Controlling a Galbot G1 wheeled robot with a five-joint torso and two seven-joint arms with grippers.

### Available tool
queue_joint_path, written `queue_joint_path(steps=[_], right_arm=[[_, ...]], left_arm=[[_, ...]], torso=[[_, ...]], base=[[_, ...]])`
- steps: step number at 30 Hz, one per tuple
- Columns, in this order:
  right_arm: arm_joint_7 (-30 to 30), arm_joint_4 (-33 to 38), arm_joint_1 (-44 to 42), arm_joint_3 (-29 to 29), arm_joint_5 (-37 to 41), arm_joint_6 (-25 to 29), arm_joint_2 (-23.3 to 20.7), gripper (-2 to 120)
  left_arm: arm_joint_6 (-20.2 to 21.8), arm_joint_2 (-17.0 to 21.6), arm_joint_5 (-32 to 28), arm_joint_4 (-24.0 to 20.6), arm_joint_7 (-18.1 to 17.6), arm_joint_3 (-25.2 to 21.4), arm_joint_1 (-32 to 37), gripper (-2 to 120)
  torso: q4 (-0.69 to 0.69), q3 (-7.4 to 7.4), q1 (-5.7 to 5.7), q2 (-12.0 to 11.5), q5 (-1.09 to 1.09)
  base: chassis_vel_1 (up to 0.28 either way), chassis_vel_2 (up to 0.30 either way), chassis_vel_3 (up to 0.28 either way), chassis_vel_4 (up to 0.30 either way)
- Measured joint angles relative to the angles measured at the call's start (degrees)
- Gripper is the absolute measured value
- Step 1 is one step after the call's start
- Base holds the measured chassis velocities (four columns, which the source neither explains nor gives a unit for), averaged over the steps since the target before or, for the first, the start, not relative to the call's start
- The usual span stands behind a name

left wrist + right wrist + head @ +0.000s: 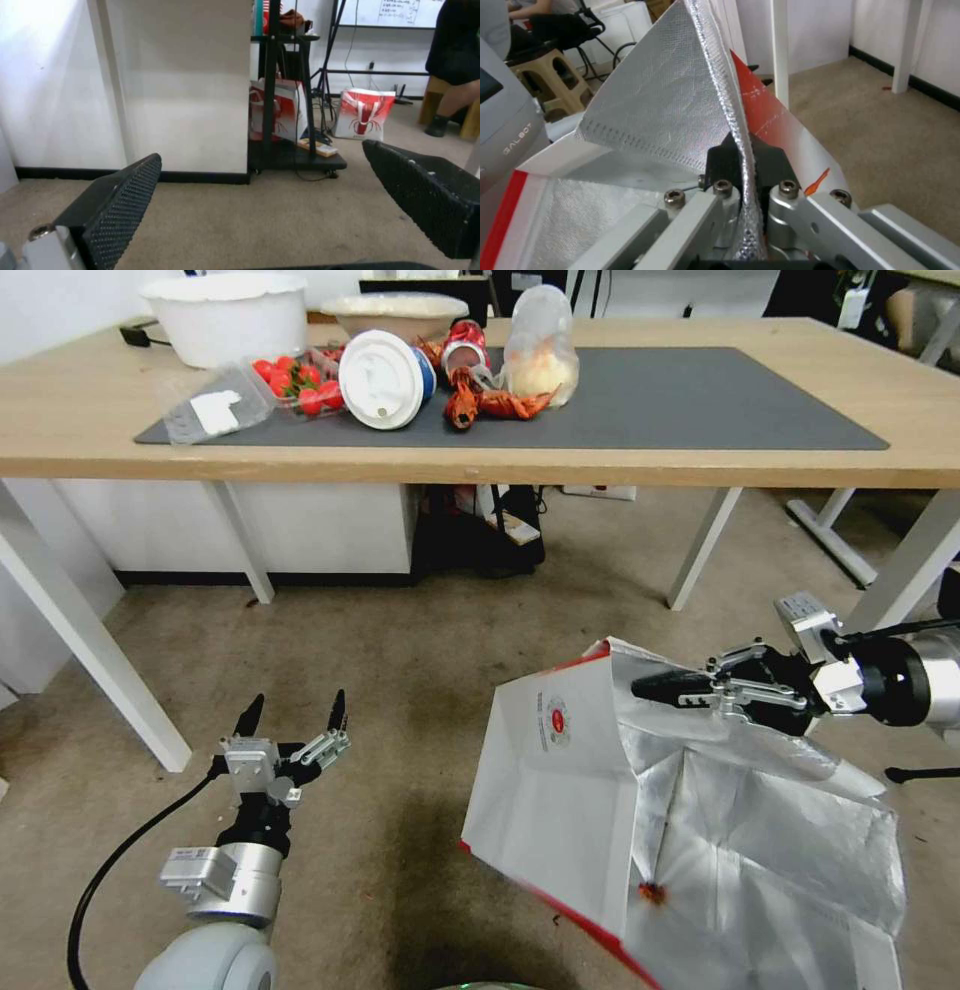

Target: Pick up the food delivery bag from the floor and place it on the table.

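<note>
Right pincer (650, 685) is clamped on the crinkly foil rim of the boxy white-and-red food delivery bag (560, 770), tilted over the stained floor (400, 670) just short of the wooden worktop (500, 450), while the left pincer (293, 713) hangs spread apart over bare floor beside it.

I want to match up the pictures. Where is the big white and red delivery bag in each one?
Head view: the food delivery bag is at lower right, its rim pinched by the right gripper.
Left wrist view: that bag isn't here; the open left gripper faces bare floor.
Right wrist view: its foil rim runs up the middle between the gripper's fingers.
Shared landmark: the floor.
</note>
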Motion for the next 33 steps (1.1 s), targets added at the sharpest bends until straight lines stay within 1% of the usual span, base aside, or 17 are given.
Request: queue_joint_path(steps=[9, 13, 16, 18, 21, 22, 25, 29, 32, 33], right_arm=[[-0.2, 0.3, -0.1, -0.1, -0.3, -0.3, 0.6, 0], [-0.4, 0.3, -0.1, -0.1, -0.4, -0.5, 0.6, 0], [-0.5, 0.4, -0.1, -0.1, -0.3, -0.8, 0.5, 0], [-0.6, 0.4, -0.1, -0.1, -0.3, -0.9, 0.5, 0], [-0.8, 0.4, -0.1, -0.1, -0.2, -1.1, 0.4, 0], [-0.8, 0.4, -0.1, -0.1, -0.2, -1.1, 0.4, 0], [-1.3, 0.3, -0.1, -0.1, -0.1, -1.3, 0.2, 0], [-1.8, 0.2, -0.1, -0.1, 0.0, -1.6, 0.0, 0], [-2.3, 0.0, -0.1, 0.0, 0.1, -1.8, -0.4, 0], [-2.3, 0.0, -0.1, 0.0, 0.1, -1.8, -0.4, 0]], left_arm=[[-0.4, 0.1, -0.2, 0.2, 1.1, -0.3, 0.0, 100], [-0.9, 0.0, -0.5, 0.3, 1.7, -0.4, 0.0, 100], [-1.0, 0.0, -0.6, 0.3, 1.8, -0.4, 0.0, 100], [-1.0, 0.1, -0.6, 0.3, 1.8, -0.4, 0.0, 100], [-1.0, 0.0, -0.7, 0.3, 2.0, -0.5, 0.0, 100], [-1.0, 0.0, -0.7, 0.3, 2.0, -0.5, 0.0, 100], [-0.9, 0.0, -0.7, 0.2, 2.0, -0.5, 0.1, 100], [-0.9, 0.0, -0.8, 0.1, 2.0, -0.5, 0.1, 100], [-0.8, 0.1, -0.8, 0.0, 2.1, -0.6, 0.1, 100], [-0.8, 0.1, -0.8, 0.0, 2.1, -0.6, 0.1, 100]], torso=[[0.0, 0.0, 0.0, 0.0, 0.0], [0.0, 0.49, 0.0, 0.7, -0.01], [0.0, 1.35, 0.02, 1.6, 0.0], [0.0, 1.61, 0.04, 1.8, -0.01], [0.0, 2.56, 0.1, 2.8, 0.0], [0.0, 2.56, 0.1, 2.8, 0.0], [0.0, 3.43, 0.19, 3.7, 0.0], [0.0, 4.03, 0.27, 4.4, 0.0], [0.0, 4.96, 0.43, 5.5, -0.01], [0.0, 4.96, 0.43, 5.5, -0.01]], base=[[0.0, 0.0, 0.0, 0.0], [0.0, 0.0, 0.0, 0.0], [0.0, 0.0, 0.0, 0.0], [0.0, 0.0, 0.0, 0.0], [0.0, 0.0, 0.0, 0.0], [0.0, 0.0, 0.0, 0.0], [0.0, 0.0, 0.0, 0.0], [0.0, 0.0, 0.0, 0.0], [0.0, 0.0, 0.0, 0.0], [0.0, 0.0, 0.0, 0.0]])
